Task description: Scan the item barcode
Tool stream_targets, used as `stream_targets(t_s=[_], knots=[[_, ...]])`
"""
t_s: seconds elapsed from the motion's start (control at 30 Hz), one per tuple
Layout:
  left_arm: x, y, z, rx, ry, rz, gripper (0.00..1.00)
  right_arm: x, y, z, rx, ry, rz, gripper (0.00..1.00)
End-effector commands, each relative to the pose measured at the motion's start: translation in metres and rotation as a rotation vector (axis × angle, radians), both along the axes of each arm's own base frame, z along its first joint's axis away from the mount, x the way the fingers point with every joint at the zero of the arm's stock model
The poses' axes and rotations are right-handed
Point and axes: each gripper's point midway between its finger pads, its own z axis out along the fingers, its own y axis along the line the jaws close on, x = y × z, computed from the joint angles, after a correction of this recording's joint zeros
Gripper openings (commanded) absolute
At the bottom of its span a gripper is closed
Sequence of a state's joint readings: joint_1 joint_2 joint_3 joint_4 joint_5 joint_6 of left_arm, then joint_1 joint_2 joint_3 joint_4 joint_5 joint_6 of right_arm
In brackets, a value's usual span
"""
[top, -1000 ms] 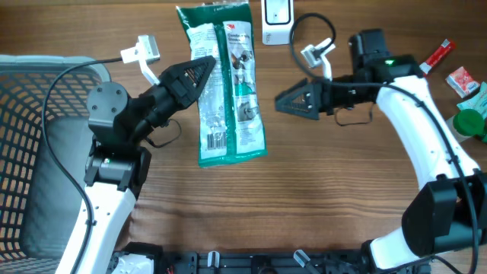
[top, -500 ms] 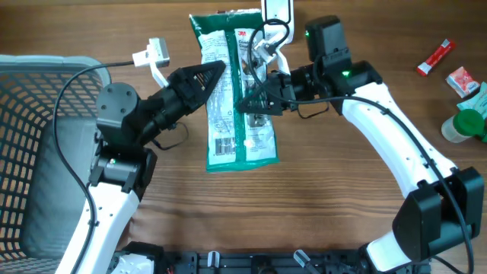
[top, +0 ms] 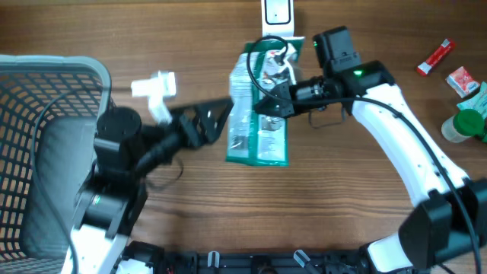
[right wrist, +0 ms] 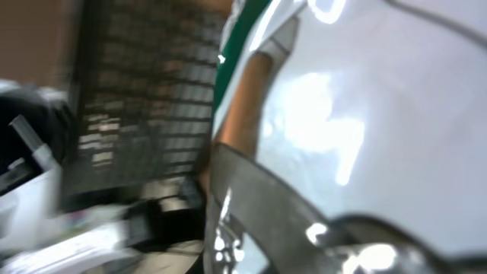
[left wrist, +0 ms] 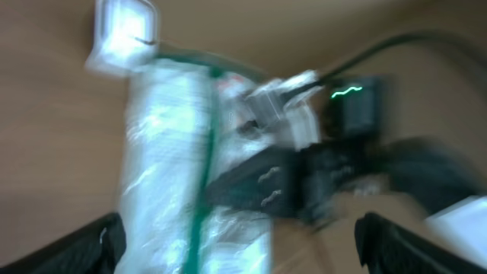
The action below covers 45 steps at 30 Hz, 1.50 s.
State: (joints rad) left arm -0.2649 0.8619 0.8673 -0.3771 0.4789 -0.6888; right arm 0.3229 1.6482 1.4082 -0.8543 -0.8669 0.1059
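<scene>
Overhead: green-and-white package [top: 259, 133] held up above the wooden table [top: 342, 213], its upper part covered by the right gripper [top: 264, 103], whose jaws are closed together on it; the print under the fingers and wrist cable cannot be read. The left gripper [top: 221, 120] sits just beside the package's left edge with jaws spread apart and nothing between them; its arm is smeared by blur. A white scanner [top: 275, 11] lies just beyond the right jaws and is cut off by the top edge. A wire basket [top: 46, 91] stands well to the left of the left jaws, running out of frame. A red tube [top: 435, 57], a small red box [top: 460, 79] and a green bottle [top: 466, 125] lie well to the right of the right jaws, the bottle partly cut off. Left wrist view: heavily blurred. The two fingertips [left wrist: 99, 243] show only at the bottom corners, wide apart. The package stretches ahead of them, with the right gripper's dark shape clamped across it on the right side and the scanner a pale patch at the far end. No barcode can be made out. Right wrist view: also blurred. A glossy white face of the package fills the frame right against the jaws, with a green strip at its edge. One metal finger [right wrist: 259, 205] is pressed on it; the other is hidden. The basket's dark mesh is beyond.
</scene>
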Motion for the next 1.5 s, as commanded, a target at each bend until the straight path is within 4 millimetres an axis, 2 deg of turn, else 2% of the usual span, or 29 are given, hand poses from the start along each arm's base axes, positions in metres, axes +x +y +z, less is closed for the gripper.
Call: stream_targets(t_s=[0.0, 0.1, 0.17, 0.3, 0.37, 0.43, 0.5, 0.53, 0.67, 0.77, 0.87, 0.97, 1.03, 1.07, 1.2, 1.33, 1.4, 1.47], knots=[[-0.010, 0.041, -0.048, 0.236, 0.109, 0.161, 0.99, 0.018, -0.047, 0.027, -0.246, -0.287, -0.161, 0.05], [-0.027, 0.056, -0.085, 0.361, 0.258, 0.201, 1.00, 0.026, -0.066, 0.057, -0.324, -0.491, -0.204, 0.05], [-0.037, 0.061, -0.105, 0.467, 0.321, 0.213, 1.00, 0.031, -0.072, 0.060, -0.379, -0.574, -0.180, 0.05], [-0.043, 0.054, -0.126, 0.591, 0.373, 0.235, 1.00, 0.029, -0.063, 0.071, -0.332, -0.629, -0.130, 0.05], [-0.044, 0.047, -0.136, 0.648, 0.384, 0.237, 1.00, 0.002, -0.035, 0.099, -0.121, -0.634, -0.009, 0.04], [-0.046, 0.039, -0.146, 0.688, 0.404, 0.213, 1.00, -0.031, -0.017, 0.127, 0.071, -0.623, 0.106, 0.04], [-0.047, 0.038, -0.157, 0.726, 0.440, 0.227, 1.00, -0.069, -0.010, 0.153, 0.256, -0.545, 0.195, 0.04], [-0.048, 0.042, -0.163, 0.748, 0.468, 0.262, 1.00, -0.077, -0.014, 0.157, 0.288, -0.484, 0.191, 0.04], [-0.052, 0.058, -0.172, 0.816, 0.515, 0.339, 1.00, -0.066, -0.040, 0.143, 0.219, -0.432, 0.091, 0.05], [-0.055, 0.061, -0.173, 0.833, 0.523, 0.342, 1.00, -0.037, -0.065, 0.126, 0.036, -0.578, 0.030, 0.05], [-0.056, 0.062, -0.177, 0.834, 0.530, 0.346, 1.00, -0.001, -0.070, 0.127, -0.077, -0.757, -0.003, 0.05], [-0.056, 0.065, -0.183, 0.820, 0.539, 0.380, 1.00, 0.051, -0.079, 0.126, -0.230, -0.899, -0.116, 0.05], [-0.056, 0.069, -0.185, 0.808, 0.548, 0.424, 1.00, 0.095, -0.086, 0.118, -0.357, -0.978, -0.207, 0.05], [-0.056, 0.068, -0.185, 0.807, 0.547, 0.424, 1.00, 0.105, -0.085, 0.113, -0.386, -1.006, -0.201, 0.05], [-0.055, 0.071, -0.184, 0.819, 0.538, 0.437, 1.00, 0.167, -0.078, 0.081, -0.616, -1.231, -0.107, 0.05], [-0.064, 0.078, -0.187, 0.857, 0.568, 0.431, 1.00, 0.230, -0.090, 0.057, -0.806, -1.341, -0.253, 0.05], [-0.067, 0.081, -0.188, 0.874, 0.581, 0.429, 1.00, 0.248, -0.085, 0.041, -0.820, -1.380, -0.265, 0.05], [-0.068, 0.082, -0.188, 0.878, 0.584, 0.428, 1.00, 0.263, -0.074, 0.013, -0.840, -1.415, -0.234, 0.05]])
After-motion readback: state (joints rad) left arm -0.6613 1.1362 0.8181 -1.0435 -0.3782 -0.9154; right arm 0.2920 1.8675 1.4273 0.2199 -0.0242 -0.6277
